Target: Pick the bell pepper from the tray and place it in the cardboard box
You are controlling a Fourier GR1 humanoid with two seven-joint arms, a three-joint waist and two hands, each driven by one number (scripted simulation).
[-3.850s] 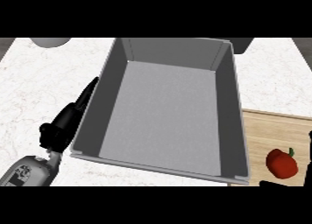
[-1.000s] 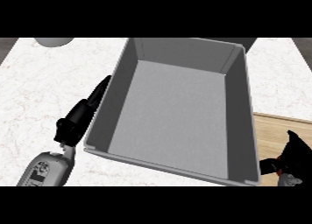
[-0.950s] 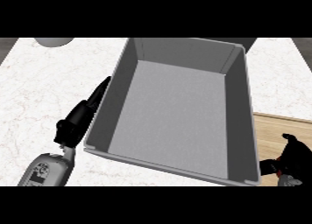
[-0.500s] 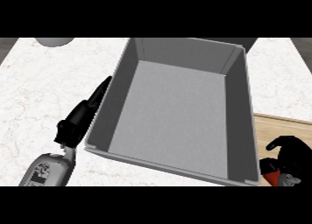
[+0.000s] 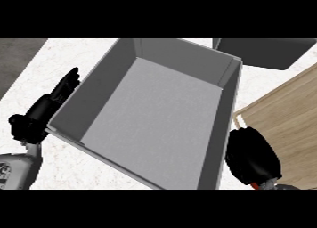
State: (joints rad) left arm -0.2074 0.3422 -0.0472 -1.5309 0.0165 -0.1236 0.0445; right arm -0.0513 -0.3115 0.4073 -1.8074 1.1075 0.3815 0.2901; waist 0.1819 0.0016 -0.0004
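Observation:
The grey open box (image 5: 100, 87) fills the middle of the head view, and nothing lies on its floor. My right hand (image 5: 252, 156) hangs curled just outside the box's right wall, over the near left corner of the wooden tray (image 5: 294, 120). Only a sliver of the red bell pepper (image 5: 255, 184) shows under its fingers; the hand hides the rest. My left hand (image 5: 46, 109) is open, with straight fingers lying along the outside of the box's left wall.
A dark grey object (image 5: 266, 51) sits at the back right, behind the box. White marbled counter (image 5: 53, 60) shows to the left of the box and between the box and the tray.
My right hand has closed round the pepper and come up from the tray to the box's right wall. The view has swung, so the box now looks turned. The left hand has moved to the left.

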